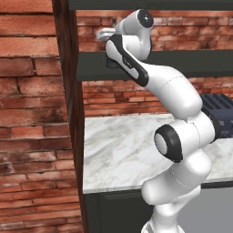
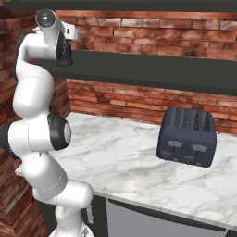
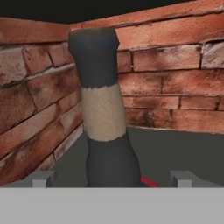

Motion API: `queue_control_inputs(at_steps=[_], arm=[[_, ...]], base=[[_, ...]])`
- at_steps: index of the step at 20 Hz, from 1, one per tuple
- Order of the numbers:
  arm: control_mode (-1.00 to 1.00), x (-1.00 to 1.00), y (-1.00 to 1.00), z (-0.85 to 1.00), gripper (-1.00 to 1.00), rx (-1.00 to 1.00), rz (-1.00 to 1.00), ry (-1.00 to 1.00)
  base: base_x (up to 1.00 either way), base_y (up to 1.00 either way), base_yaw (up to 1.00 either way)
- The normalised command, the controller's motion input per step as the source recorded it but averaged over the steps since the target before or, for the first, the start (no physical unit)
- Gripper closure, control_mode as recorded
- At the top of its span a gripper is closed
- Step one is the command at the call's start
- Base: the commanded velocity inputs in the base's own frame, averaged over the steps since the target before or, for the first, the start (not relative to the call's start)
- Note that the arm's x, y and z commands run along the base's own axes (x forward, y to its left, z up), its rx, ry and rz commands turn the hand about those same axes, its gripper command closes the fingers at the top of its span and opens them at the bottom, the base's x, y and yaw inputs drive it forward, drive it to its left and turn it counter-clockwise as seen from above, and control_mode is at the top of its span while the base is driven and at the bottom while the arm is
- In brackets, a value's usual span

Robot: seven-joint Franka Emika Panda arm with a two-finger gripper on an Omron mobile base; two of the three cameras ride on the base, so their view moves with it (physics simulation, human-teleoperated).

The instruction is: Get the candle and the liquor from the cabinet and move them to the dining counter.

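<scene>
From the left base camera we see the white Panda arm reaching up to the dark grey open shelf board [image 1: 182, 63] of the cabinet, its wrist tucked close to the dark wooden side panel [image 1: 68, 91]. We judge the hand is raised this high because what we are sent to fetch stands on that board, against the red brick back. The claw itself is hidden behind the wrist here. Below the shelf board lies a short white-grey veined marble worktop [image 1: 118, 154].

From the right base camera, the arm bends up at the left end of the same shelf board, and a squat black bell-shaped shape [image 2: 65, 56] sits on the board right at the hand; we take it for the liquor bottle's body. Well below and right of the shelf board, a dark blue-grey toaster [image 2: 187, 136] rests on the worktop.

In the hand camera, the black liquor bottle with its thin neck, tan band and dark stopper [image 3: 101, 109] stands upright on the shelf board, in the brick corner. The claw [image 3: 113, 178] is spread wide and grips nothing; its two finger tips [image 3: 41, 178] flank the bottle's lower neck, with clear gaps either side. The bottle sits a little left of centre between them. The candle we cannot place.
</scene>
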Motion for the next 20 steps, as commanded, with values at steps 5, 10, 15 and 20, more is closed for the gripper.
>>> queue_control_inputs(at_steps=[5, 10, 15, 20], arm=[[-1.0, 0.02, 0.0, -0.04, -1.0, 0.0, 0.0, 0.0], [-1.0, 0.01, 0.0, 0.0, 1.0, 0.0, 0.0, -0.02], [-1.0, 0.0, 0.0, -0.02, 1.0, 0.0, 0.0, -0.01], [-1.0, 0.0, 0.0, -0.07, 1.0, 0.01, 0.0, -0.01]], base=[[0.0, 0.0, 0.0], [0.0, 0.0, 0.0], [0.0, 0.0, 0.0], [0.0, 0.0, 0.0]])
